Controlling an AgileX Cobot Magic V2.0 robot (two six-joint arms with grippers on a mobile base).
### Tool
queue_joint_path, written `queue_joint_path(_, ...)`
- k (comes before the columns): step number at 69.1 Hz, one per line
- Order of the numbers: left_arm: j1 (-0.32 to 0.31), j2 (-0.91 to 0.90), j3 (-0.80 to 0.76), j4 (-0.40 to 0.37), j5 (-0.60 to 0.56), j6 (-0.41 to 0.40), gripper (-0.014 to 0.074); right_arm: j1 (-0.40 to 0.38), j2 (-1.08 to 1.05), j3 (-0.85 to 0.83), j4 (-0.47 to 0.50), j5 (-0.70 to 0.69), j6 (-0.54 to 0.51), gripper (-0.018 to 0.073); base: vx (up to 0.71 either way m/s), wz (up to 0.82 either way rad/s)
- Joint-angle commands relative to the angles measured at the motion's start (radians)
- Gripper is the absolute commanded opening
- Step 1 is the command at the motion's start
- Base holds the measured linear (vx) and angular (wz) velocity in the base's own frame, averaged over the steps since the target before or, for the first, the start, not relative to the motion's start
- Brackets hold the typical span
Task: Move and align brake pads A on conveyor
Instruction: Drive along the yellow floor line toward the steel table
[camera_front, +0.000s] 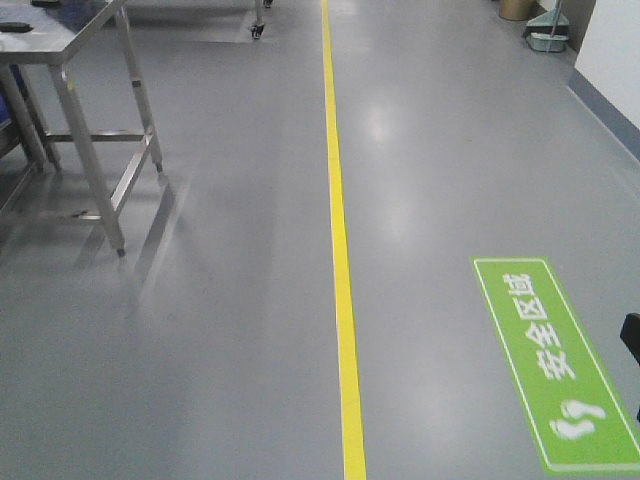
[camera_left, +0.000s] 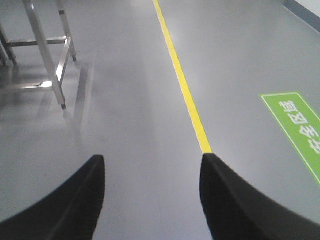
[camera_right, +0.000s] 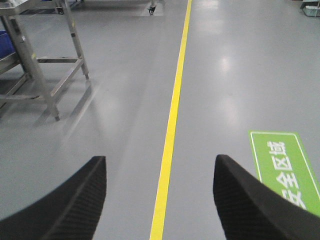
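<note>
Floor: glossy grey floor fills all three views; both my wrist cameras look out over it.
Yellow line: a painted yellow line runs straight away from me across the floor.
Steel table: a steel table stands on thin legs with crossbars at the far left, well apart from both my grippers.
Green sign: a green floor marking with white characters and footprints lies to the right of the line.
Left gripper: my left gripper has its jaws spread wide and grips nothing, with only bare floor between the dark fingers. The yellow line meets the tip of the finger on the right of that view.
Right gripper: my right gripper is equally wide apart and empty, and the yellow line runs down between its fingers.
Brake pads: none shows in any view, so I cannot tell where they lie relative to either gripper.
Conveyor: out of view as well, and I cannot place it.
</note>
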Motion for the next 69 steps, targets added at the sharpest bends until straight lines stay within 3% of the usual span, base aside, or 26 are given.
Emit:
queue_joint_path(1,-0.003,0.005,-0.026,-0.011,-0.064,-0.004,0.0397,-0.002,0.011,-0.027,-0.005,-0.069,0.000,0.0450,0.83,-0.05)
queue_joint_path(69,-0.003,0.006,-0.026,-0.011,-0.064,-0.004,0.0397,-0.002,0.011,-0.027,-0.005,-0.069,0.000,0.0450,0.85,-0.01)
